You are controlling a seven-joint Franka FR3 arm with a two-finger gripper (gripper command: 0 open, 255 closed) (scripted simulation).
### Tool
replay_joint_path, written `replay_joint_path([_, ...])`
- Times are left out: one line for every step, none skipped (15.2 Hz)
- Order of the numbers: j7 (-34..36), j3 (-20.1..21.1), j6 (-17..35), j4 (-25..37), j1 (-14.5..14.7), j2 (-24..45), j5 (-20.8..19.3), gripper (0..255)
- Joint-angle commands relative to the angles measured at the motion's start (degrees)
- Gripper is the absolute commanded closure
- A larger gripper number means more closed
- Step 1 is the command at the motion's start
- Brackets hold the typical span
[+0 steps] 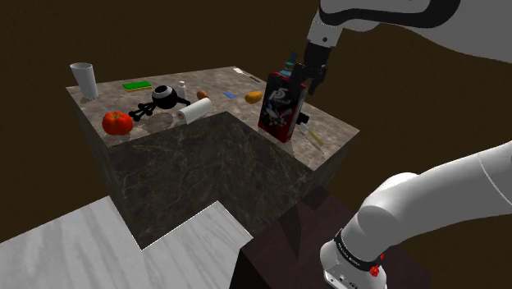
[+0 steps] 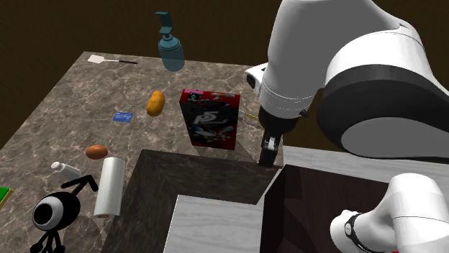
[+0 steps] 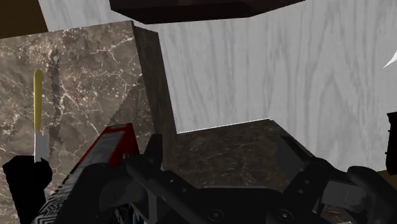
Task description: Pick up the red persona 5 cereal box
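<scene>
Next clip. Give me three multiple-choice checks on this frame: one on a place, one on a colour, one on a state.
1. In the second exterior view, the gripper is where, relative to the cereal box?
A) on that view's left
B) on that view's right
C) far off by the white roll

2. The pump bottle is:
A) teal
B) yellow
C) pink

3. The cereal box is:
A) lying flat
B) lifted in the fingers
C) standing upright on the counter

Answers:
1 B: the black gripper hangs past the box's right edge, apart from it.
2 A: body and pump are both teal.
3 C: its base rests on the marbled top, and the wrist view shows open fingers with nothing between them.
</scene>
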Motion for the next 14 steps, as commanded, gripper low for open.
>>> replay_joint_path([-1.50,-1.33,0.82,3.44,-0.54,4.15,-0.56,0])
replay_joint_path([-2.09,-1.87,1.26,4.95,-0.77,6.04,-0.71,0])
replay_joint_path([-2.68,-2.40,1.64,6.53,-0.99,7.96,-0.81,0])
replay_joint_path([-3.27,-2.92,1.97,8.19,-1.21,9.88,-0.88,0])
replay_joint_path([-3.87,-3.44,2.25,9.91,-1.45,11.83,-0.90,0])
replay_joint_path([-4.47,-3.94,2.48,11.71,-1.69,13.80,-0.87,0])
replay_joint_path([-5.07,-4.44,2.65,13.59,-1.94,15.80,-0.80,0])
replay_joint_path([-5.67,-4.92,2.76,15.54,-2.22,17.82,-0.69,0])
replay_joint_path([-6.27,-5.39,2.81,17.58,-2.51,19.86,-0.53,0])
replay_joint_path([-6.88,-5.84,2.80,19.71,-2.82,21.94,-0.33,0])
replay_joint_path([-7.48,-6.27,2.73,21.94,-3.16,24.05,-0.08,0])
replay_joint_path([-8.09,-6.69,2.58,24.27,-3.53,26.19,0.20,0])
replay_joint_path([-8.68,-7.08,2.36,26.71,-3.94,28.38,0.53,0])
replay_joint_path([-9.27,-7.44,2.06,29.28,-4.39,30.61,0.90,0])
